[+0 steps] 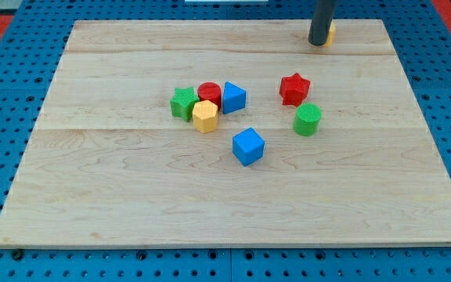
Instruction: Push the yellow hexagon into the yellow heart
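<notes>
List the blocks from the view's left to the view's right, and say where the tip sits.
green star → yellow hexagon → blue cube → red star → green cylinder → my tip, at the view's top, with a yellow block partly hidden behind it. The red cylinder overlaps the hexagon's span and the other blue block overlaps the blue cube's, so they are left out.

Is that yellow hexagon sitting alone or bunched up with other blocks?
Bunched. The yellow hexagon sits against the green star and red cylinder. My tip is far off, at the view's top.

Bright even overhead light, soft short shadows under blocks, no glare, sharp pic, slight edge distortion
</notes>
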Controlling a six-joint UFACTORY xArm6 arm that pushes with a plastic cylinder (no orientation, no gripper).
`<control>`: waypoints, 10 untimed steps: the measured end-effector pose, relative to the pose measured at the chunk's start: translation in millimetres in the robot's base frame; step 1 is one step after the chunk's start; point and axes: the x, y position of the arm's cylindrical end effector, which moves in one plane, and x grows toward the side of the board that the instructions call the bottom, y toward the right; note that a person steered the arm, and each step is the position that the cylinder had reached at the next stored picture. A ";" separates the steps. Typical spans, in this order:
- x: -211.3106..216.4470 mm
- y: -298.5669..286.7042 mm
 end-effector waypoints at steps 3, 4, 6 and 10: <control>77.0 -149.5; 75.4 -256.5; 172.0 -297.2; 153.0 -124.7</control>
